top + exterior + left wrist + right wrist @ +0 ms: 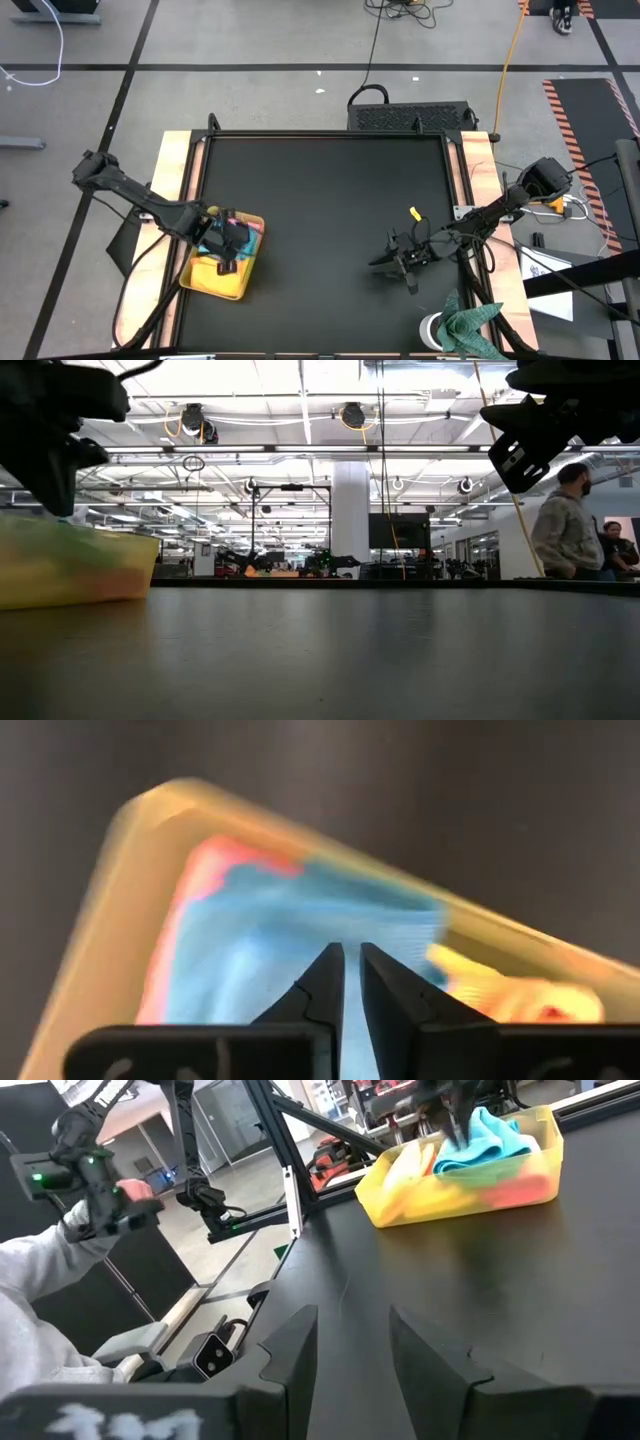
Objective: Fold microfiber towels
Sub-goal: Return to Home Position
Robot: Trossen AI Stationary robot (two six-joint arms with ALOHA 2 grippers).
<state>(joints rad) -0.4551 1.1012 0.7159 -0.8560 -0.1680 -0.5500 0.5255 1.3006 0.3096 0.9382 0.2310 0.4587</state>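
Here the black table (320,200) carries a yellow tray (215,292) close to its left edge, and a dark green cloth (470,325) lies at its right near corner. Inside the tray are the towels (200,870): the blue towel (490,1135) lies on top, with pink, yellow and orange showing around it. The left gripper (350,952) hangs just over the blue towel, its fingers almost together and holding nothing. The right gripper (350,1325) is above the right part of the table, well apart from the tray, with its fingers spread.
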